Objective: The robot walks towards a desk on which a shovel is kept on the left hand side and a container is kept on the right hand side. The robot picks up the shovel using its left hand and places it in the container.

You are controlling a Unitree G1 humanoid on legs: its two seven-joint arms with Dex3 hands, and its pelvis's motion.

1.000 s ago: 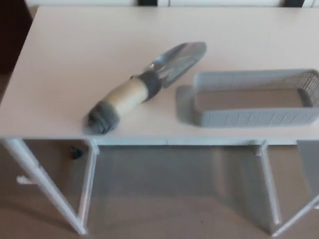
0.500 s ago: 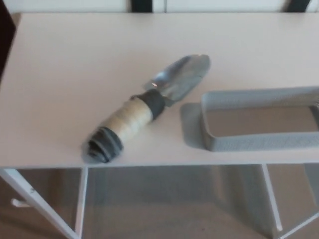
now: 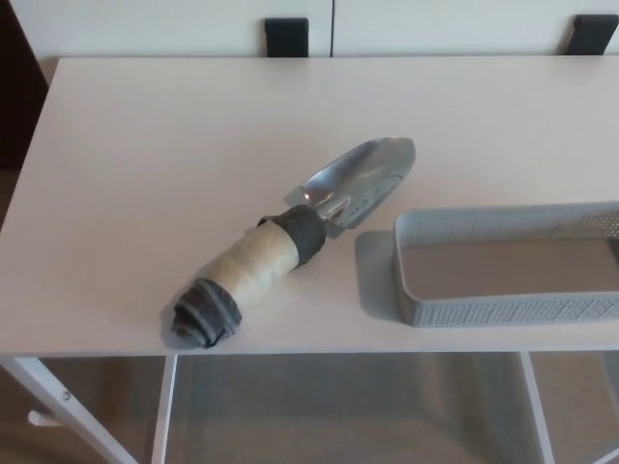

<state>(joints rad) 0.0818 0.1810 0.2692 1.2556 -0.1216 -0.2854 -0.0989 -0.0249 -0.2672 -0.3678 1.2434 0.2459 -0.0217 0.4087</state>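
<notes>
So the head view looks down on a white desk (image 3: 145, 164), and neither robot hand shows up anywhere in it, left or right, so there's no way to say whether they're open or closed. The shovel (image 3: 290, 242) is lying flat on the desk, a bit left of centre, angled diagonally: its shiny metal blade points up and to the right, and the handle runs down toward the near left edge. The handle looks wrapped in pale tape in the middle with dark grey wrap at both ends, and the butt end sits pretty close to the front edge of the desk. The container (image 3: 503, 307) is a light grey mesh-sided tray on the right side near the front edge, cut off by the right border of the picture, and nothing is inside the part that shows. The blade tip sits just beside the container's back left corner but doesn't look like it touches it
</notes>
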